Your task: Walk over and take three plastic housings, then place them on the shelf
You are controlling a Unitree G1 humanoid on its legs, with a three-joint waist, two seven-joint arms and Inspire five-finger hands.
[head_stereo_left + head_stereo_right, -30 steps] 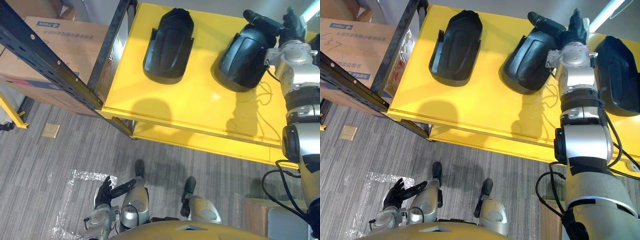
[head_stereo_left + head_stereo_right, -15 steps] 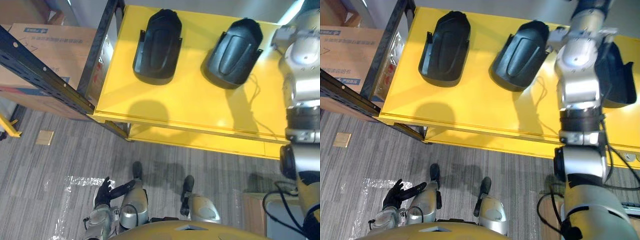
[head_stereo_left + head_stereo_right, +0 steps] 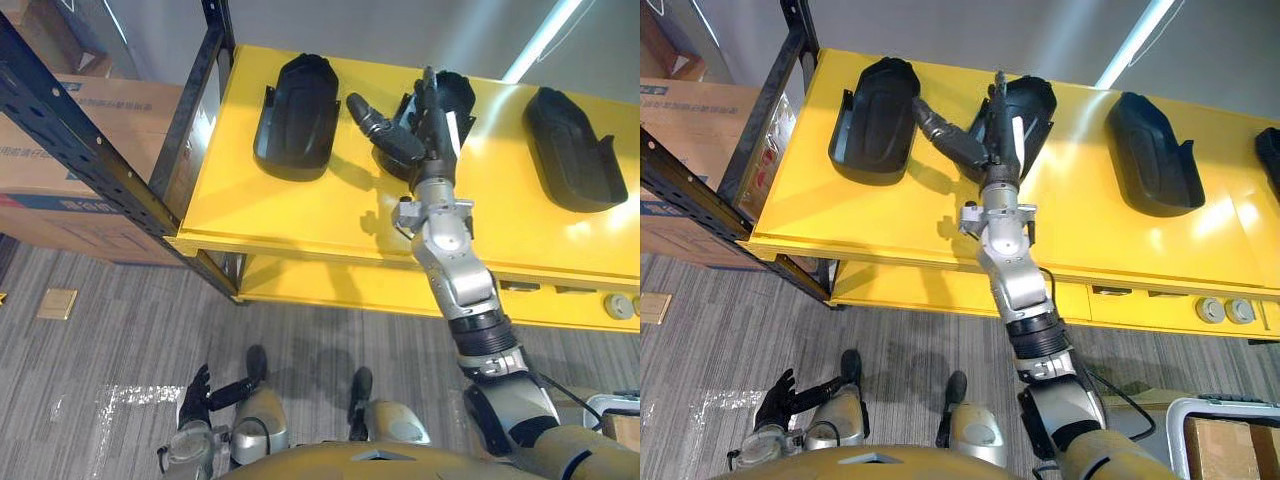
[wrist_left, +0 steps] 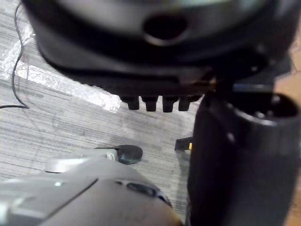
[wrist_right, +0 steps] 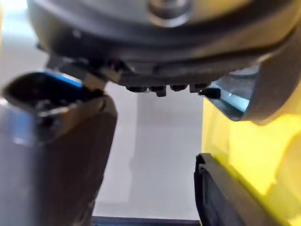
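**Q:** What holds the things here, and what lies on it?

**A:** A yellow shelf (image 3: pixel 330 215) runs across the top of the head views. Three black plastic housings lie flat on it in a row, well apart from one another: the left housing (image 3: pixel 297 118), the middle housing (image 3: pixel 1037 100) and the right housing (image 3: pixel 567 150). The edge of a fourth housing (image 3: pixel 1270 150) shows at the shelf's far right end.

**Q:** Where are the robot's hands?

**A:** The right hand (image 3: pixel 430 130) is raised over the shelf, directly in front of the middle housing. Its fingers are straight and point away from the robot, and its thumb is spread out towards the left housing. The hand grips nothing. Whether it touches the middle housing cannot be told. The left hand (image 3: pixel 193 397) hangs low at the robot's side above the grey carpet floor (image 3: pixel 110 340), with its fingers relaxed and spread, holding nothing.

**Q:** Anything beside the shelf?

**A:** To the left stands a black metal rack (image 3: pixel 80 140) with a cardboard box (image 3: pixel 110 100) behind its beam. What the box contains cannot be seen.
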